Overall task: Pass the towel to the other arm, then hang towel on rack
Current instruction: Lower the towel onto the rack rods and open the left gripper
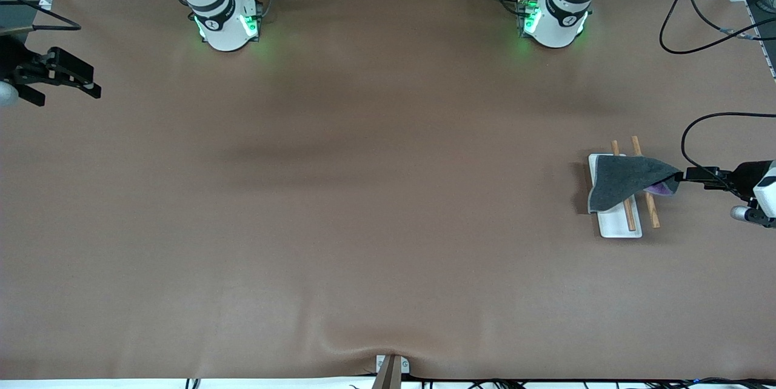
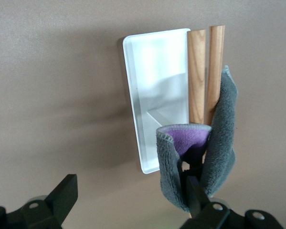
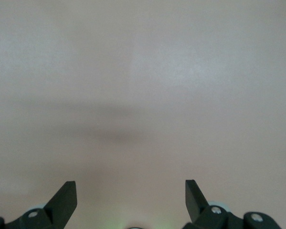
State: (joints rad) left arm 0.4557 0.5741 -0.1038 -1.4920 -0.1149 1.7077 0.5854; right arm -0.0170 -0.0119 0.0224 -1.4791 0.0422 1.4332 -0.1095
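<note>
The towel [image 1: 624,186], dark grey with a purple underside, lies draped over the two wooden rods [image 1: 652,210] of the rack [image 1: 615,226] near the left arm's end of the table. My left gripper [image 1: 691,176] is level with the towel's hanging end and stands open. In the left wrist view the towel [image 2: 224,129] folds over the rods [image 2: 196,71] above the white base [image 2: 157,81]. There the left gripper [image 2: 131,193] has one finger [image 2: 196,191] inside the fold and the other [image 2: 66,193] wide apart. My right gripper [image 1: 66,77] waits open over the right arm's end, and the right wrist view shows it [image 3: 131,195] over bare table.
The brown table cover [image 1: 376,207] is wrinkled at the edge nearest the front camera, by a small clamp [image 1: 391,368]. A black cable [image 1: 709,128] loops above the left gripper. Both arm bases [image 1: 227,22] [image 1: 555,16] stand along the table's edge farthest from the front camera.
</note>
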